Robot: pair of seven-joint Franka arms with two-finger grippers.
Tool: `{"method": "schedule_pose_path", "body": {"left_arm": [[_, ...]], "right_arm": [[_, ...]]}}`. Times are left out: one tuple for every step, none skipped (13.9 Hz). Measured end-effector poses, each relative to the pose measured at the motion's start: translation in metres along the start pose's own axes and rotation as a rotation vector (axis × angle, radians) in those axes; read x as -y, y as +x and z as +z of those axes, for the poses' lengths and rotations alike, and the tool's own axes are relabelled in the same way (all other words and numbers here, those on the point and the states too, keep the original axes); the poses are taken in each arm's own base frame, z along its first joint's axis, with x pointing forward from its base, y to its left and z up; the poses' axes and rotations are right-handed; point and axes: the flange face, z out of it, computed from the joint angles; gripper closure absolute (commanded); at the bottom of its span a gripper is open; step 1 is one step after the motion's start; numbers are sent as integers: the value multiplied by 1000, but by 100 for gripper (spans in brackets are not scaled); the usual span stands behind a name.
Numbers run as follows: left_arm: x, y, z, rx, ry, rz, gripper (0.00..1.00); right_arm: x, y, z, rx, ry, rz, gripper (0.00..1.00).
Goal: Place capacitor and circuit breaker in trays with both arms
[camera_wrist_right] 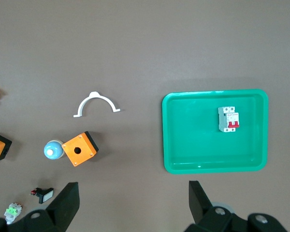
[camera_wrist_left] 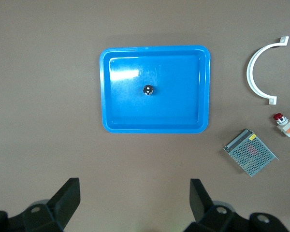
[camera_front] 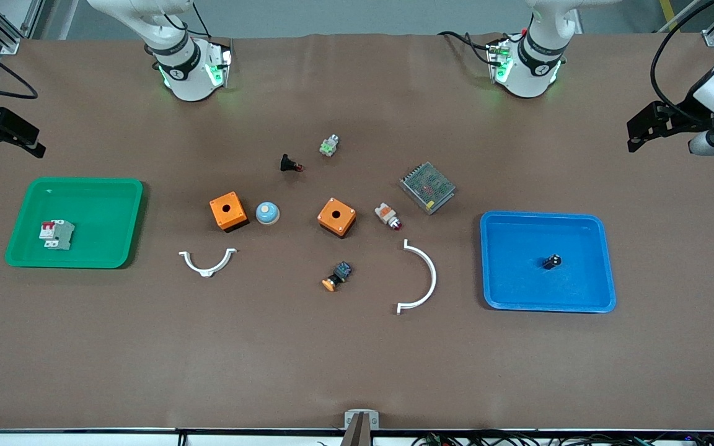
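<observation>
Both placements look done: the circuit breaker (camera_front: 56,235) lies in the green tray (camera_front: 118,192), the capacitor (camera_front: 551,261) in the blue tray (camera_front: 592,229); left hand (camera_wrist_left: 135,200) and right hand (camera_wrist_right: 134,200) hang open, only retreat remaining

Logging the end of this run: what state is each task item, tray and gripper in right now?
capacitor: lying in the blue tray, free of any gripper.
circuit breaker: lying flat in the green tray, released.
blue tray: holds only the capacitor.
green tray: holds only the circuit breaker.
left gripper: open, empty.
right gripper: open, empty.
</observation>
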Motion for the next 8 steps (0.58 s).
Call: {"method": "schedule_pose_path", "body": {"left_arm": [[0, 0, 0, 0, 0, 0, 0], [0, 0, 0, 0, 0, 0, 0], [0, 0, 0, 0, 0, 0, 0], [0, 0, 0, 0, 0, 0, 0], [0, 0, 0, 0, 0, 0, 0], [0, 0, 0, 0, 0, 0, 0], [0, 0, 0, 0, 0, 0, 0], [0, 0, 0, 0, 0, 0, 0]], "right_arm": [[0, 5, 0, -2, 0, 0, 0], [0, 11, 0, -4, -1, 0, 0], [0, 15, 1, -4, -2, 1, 0], [0, 19, 3, -2, -2, 1, 0], [-1, 21, 5, 1, -2, 3, 0], [-2, 22, 6, 4, -3, 4, 0], [-3, 23, 8, 6, -3, 6, 0], [-3, 23, 8, 7, -3, 7, 0]]}}
